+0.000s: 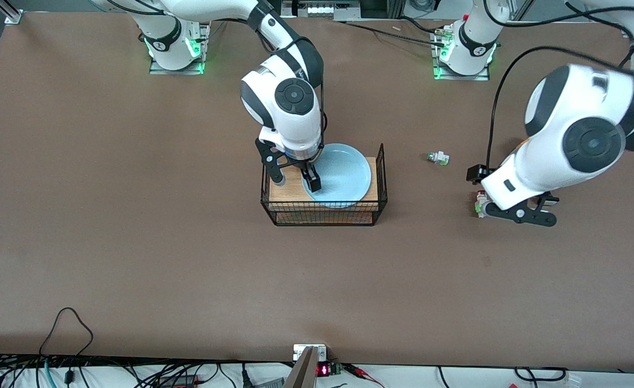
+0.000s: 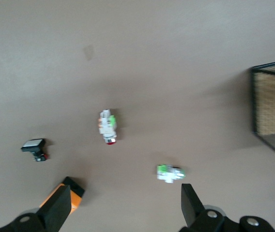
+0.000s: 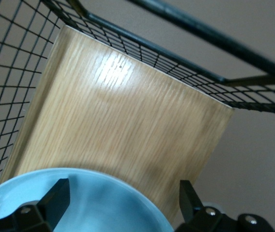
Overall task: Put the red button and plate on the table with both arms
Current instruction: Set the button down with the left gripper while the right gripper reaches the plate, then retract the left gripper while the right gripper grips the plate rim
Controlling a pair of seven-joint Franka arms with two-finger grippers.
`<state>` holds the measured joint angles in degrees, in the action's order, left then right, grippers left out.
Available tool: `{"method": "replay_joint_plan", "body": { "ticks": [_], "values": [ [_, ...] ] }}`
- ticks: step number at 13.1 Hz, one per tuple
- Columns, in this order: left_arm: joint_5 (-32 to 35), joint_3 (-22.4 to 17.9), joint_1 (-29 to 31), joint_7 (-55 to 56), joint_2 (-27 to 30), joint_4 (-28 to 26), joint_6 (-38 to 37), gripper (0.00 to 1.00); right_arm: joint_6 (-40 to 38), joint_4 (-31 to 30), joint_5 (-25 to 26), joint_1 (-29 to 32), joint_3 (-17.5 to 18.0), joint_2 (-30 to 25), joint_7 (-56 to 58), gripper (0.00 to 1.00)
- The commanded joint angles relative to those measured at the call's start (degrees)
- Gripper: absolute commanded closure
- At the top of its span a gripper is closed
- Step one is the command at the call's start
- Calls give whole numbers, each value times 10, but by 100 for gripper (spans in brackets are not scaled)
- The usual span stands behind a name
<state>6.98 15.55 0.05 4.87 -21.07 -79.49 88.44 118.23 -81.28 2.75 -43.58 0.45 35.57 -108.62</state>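
Note:
The red button [image 1: 479,207] lies on the brown table [image 1: 133,215] toward the left arm's end; in the left wrist view [image 2: 107,126] it is a white body with a red cap. My left gripper [image 1: 519,214] hangs open and empty well above the table beside it [image 2: 123,212]. The pale blue plate [image 1: 344,172] rests on the wood-topped wire rack [image 1: 325,211]. My right gripper [image 1: 297,182] is open and straddles the plate's rim [image 3: 79,203], one finger over the plate, the other over the wood. It also shows in the right wrist view [image 3: 123,208].
A white part with a green cap [image 1: 438,158] lies between the rack and the left gripper [image 2: 170,172]. A black part with a white cap [image 2: 34,146] and an orange-and-black block [image 2: 65,195] lie by the left gripper. The rack's wire walls [image 3: 11,72] rise around the plate.

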Motion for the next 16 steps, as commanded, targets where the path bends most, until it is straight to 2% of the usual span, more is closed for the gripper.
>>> {"method": "replay_joint_plan", "body": {
  "ticks": [1,2,3,4,5,6,8,9,11,16],
  "values": [
    [-45,2,44,-31,21,26,-20,0,1,9,20,-12,-5,4,-26,10],
    [-48,-3,47,-62,40,18,-14,0,0,9,21,-12,-5,3,-26,17],
    [-52,-18,50,-96,62,-19,0,0,0,9,19,-12,-5,3,-26,29],
    [-75,-51,43,-103,108,-87,47,0,3,9,17,-12,-5,3,-27,45],
    [-99,-70,40,-106,159,-168,115,0,3,9,16,-12,-5,3,-27,51],
    [-98,-84,28,-109,191,-212,149,0,3,9,16,-12,-5,3,-27,61],
    [-87,-119,-10,-108,208,-226,154,0,-2,9,16,-12,-5,1,-27,79],
    [-69,-124,-20,-108,206,-224,151,0,-3,9,16,-13,-5,1,-27,88],
    [-45,-122,-22,-108,201,-210,136,0,-18,9,16,-15,-5,-1,-27,99],
    [-48,-120,-14,-146,197,-208,126,0,-115,9,13,-10,-5,-42,-21,100]
  ]
}}
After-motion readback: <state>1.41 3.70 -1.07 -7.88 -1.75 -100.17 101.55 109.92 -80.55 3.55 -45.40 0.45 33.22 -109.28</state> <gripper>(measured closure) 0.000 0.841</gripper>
